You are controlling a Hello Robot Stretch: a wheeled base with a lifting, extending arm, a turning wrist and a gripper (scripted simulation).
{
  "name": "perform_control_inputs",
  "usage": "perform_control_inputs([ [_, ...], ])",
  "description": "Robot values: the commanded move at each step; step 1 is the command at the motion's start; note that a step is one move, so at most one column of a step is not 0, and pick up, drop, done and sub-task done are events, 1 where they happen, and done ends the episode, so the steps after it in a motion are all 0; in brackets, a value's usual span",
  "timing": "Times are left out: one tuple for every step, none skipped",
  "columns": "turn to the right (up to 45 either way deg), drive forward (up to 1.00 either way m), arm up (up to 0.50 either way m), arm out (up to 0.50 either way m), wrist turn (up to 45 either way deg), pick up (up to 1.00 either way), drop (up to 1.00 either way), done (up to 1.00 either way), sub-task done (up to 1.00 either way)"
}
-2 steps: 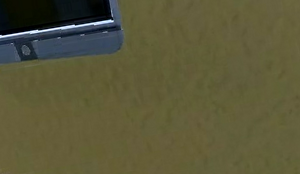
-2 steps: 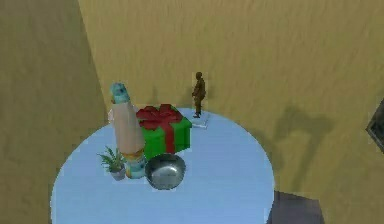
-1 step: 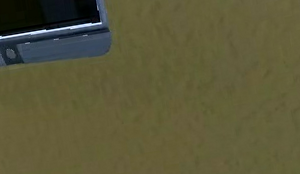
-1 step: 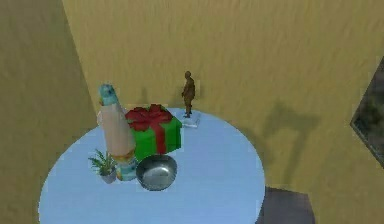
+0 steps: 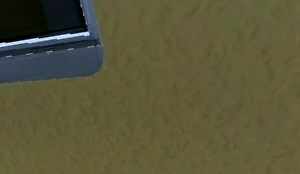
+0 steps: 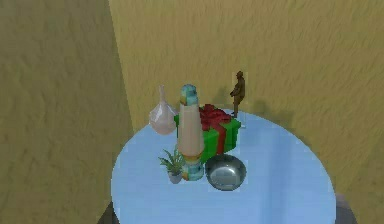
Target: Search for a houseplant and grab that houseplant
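So the houseplant [image 6: 174,164] sits on the round table [image 6: 290,185] left of the middle, just beside a metal bowl [image 6: 225,174] and a green box [image 6: 218,142]. Can't tell the tool state tbh.

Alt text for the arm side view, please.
A round pale blue table against yellow walls holds a small houseplant beside a metal bowl. Behind them stand a green-and-red box, a tall bottle, a pink flask and a brown statuette.
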Motion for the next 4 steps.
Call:
perform_control_inputs([
  [0.0,0.0,0.5,0.0,0.0,0.0,0.0,0.0,0.0],
  [0.0,0.0,0.3,0.0,0.0,0.0,0.0,0.0,0.0],
  [0.0,0.0,0.0,0.3,0.0,0.0,0.0,0.0,0.0],
  [0.0,0.0,0.0,0.0,45.0,0.0,0.0,0.0,0.0],
])
